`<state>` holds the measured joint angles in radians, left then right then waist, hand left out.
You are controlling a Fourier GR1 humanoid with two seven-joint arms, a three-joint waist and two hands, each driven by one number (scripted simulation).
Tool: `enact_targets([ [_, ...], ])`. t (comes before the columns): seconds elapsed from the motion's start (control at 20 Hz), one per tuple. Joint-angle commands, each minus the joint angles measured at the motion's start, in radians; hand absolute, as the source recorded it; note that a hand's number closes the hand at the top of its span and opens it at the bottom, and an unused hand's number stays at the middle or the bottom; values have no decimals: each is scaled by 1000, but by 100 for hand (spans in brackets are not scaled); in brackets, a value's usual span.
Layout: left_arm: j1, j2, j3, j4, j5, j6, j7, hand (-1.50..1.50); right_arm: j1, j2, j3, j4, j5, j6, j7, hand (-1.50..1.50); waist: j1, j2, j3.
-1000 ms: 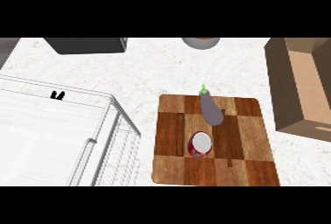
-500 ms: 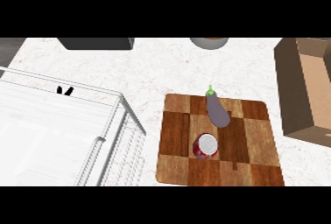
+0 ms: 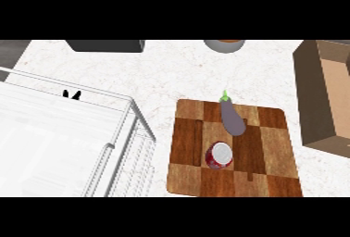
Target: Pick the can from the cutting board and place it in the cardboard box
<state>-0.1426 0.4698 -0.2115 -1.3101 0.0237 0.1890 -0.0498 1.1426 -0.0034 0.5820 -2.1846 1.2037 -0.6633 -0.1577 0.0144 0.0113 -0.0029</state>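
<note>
The red can [image 3: 220,155] with a white top stands upright on the wooden cutting board [image 3: 273,139], a little left of the board's middle. Just behind it lies a purple eggplant [image 3: 232,118] with a green stem. The cardboard box [image 3: 327,97] stands open at the right edge of the view, right of the board. A small black part of my left hand [image 3: 67,95] shows at the far edge of the white rack, far from the can. My right hand does not show.
A large white wire dish rack [image 3: 130,139] fills the left side, a little short of the board's left edge. A dark block [image 3: 106,45] and a grey round vessel [image 3: 224,45] sit at the counter's far edge.
The whole scene has slid slightly right in the view. The can, eggplant and board keep their places relative to each other.
</note>
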Motion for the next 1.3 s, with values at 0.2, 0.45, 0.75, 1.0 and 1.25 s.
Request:
enact_targets([
  [0.2,2,-44,-16,-22,-20,-23,-3,0,-311,3,92,55,246,153,413,-150,-9,-6,2],
  [0.45,8,-50,7,-19,-13,-62,-8,0,-481,3,49,155,273,112,483,-150,-15,-11,3],
  [0.75,-39,-60,8,-29,-63,-63,46,0,-540,-2,68,169,302,214,568,-150,-19,-12,3],
  [1.0,-4,-76,31,-16,-87,-69,25,0,-673,-4,35,186,272,313,645,-150,-17,-12,3],
  [1.25,28,-98,48,-38,-84,-86,-7,0,-806,3,-16,326,233,266,690,-150,-14,-11,3],
])
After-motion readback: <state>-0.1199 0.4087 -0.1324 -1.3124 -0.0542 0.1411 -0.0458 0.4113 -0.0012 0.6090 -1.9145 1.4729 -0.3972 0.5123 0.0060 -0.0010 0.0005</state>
